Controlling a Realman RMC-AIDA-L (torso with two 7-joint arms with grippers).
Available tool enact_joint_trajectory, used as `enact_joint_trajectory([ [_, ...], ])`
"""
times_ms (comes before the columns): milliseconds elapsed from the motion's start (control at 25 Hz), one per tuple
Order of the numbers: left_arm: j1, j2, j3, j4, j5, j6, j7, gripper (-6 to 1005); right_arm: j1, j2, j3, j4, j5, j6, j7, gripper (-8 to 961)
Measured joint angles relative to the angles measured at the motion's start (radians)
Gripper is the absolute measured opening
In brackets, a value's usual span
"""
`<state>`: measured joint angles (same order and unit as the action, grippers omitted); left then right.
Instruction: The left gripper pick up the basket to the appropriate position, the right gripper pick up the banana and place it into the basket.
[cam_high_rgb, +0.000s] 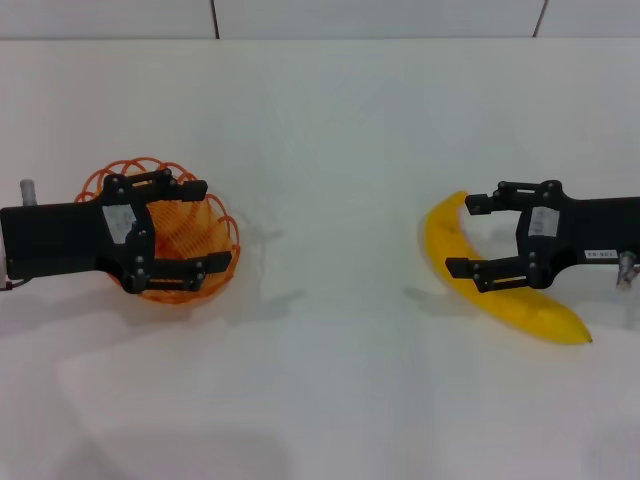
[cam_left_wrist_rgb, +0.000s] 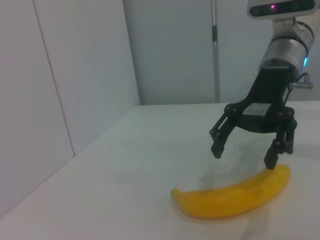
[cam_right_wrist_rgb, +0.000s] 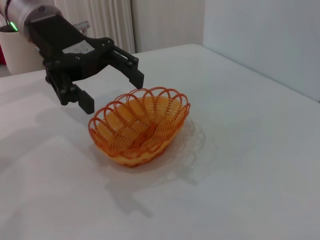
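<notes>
The orange wire basket (cam_high_rgb: 185, 240) stands on the white table at the left. My left gripper (cam_high_rgb: 213, 225) hovers over it, open, one finger over the far rim and one over the near rim. The right wrist view shows the basket (cam_right_wrist_rgb: 142, 125) empty and the left gripper (cam_right_wrist_rgb: 114, 92) just above its rim, not touching it. The yellow banana (cam_high_rgb: 545, 315) lies on the table at the right. My right gripper (cam_high_rgb: 461, 235) is open above the banana's far half. In the left wrist view the right gripper (cam_left_wrist_rgb: 243, 156) hangs just over the banana (cam_left_wrist_rgb: 230, 200), holding nothing.
The white table (cam_high_rgb: 330, 180) stretches between the basket and the banana. A wall with panel seams runs along the table's back edge (cam_high_rgb: 300, 38). The table's side edge (cam_left_wrist_rgb: 65, 165) shows in the left wrist view.
</notes>
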<state>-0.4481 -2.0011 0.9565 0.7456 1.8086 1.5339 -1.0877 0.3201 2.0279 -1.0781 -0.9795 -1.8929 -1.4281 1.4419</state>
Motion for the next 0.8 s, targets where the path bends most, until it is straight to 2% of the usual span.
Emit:
enact_joint_trajectory([
  [360, 0.000, -0.003, -0.002, 0.000, -0.001, 0.000, -0.002, 875, 0.001, 0.000, -0.002, 0.003, -0.004, 0.000, -0.002, 884],
  [520, -0.003, -0.004, -0.041, 0.016, -0.011, 0.000, -0.049, 876, 0.001, 0.003, 0.000, 0.003, -0.023, 0.001, -0.001, 883],
  [680, -0.004, -0.005, -0.103, 0.098, -0.006, -0.005, -0.203, 875, 0.001, 0.003, -0.002, 0.003, -0.025, 0.002, -0.001, 883],
  [800, -0.002, 0.004, -0.119, 0.178, 0.004, -0.036, -0.344, 874, 0.002, 0.003, -0.002, 0.002, -0.025, 0.003, -0.001, 883],
])
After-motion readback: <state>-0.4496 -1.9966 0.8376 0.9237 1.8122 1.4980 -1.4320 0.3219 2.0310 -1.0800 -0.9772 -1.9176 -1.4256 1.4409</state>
